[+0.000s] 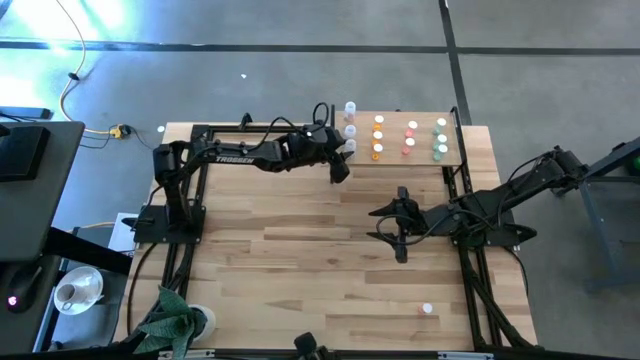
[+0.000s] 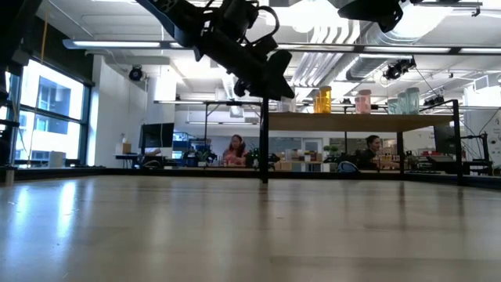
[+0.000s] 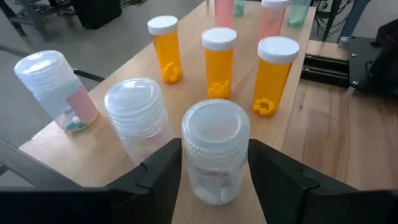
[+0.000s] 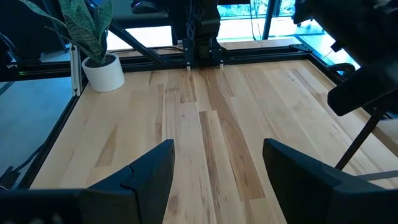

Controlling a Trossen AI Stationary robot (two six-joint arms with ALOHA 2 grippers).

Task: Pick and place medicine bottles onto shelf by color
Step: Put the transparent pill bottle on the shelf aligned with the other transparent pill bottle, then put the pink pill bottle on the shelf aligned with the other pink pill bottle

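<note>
One clear bottle stands between your left claw's parted fingers on the shelf; a stray bottle remains on the table; right claw apart, empty.

The left arm reached across the far side of the table, its gripper held at shelf height with the two dark fingers parted, one on each side of a clear bottle standing between them. The right arm lay folded over the table's right half, its gripper held out nearly level with fingers spread wide, nothing between them.
</note>
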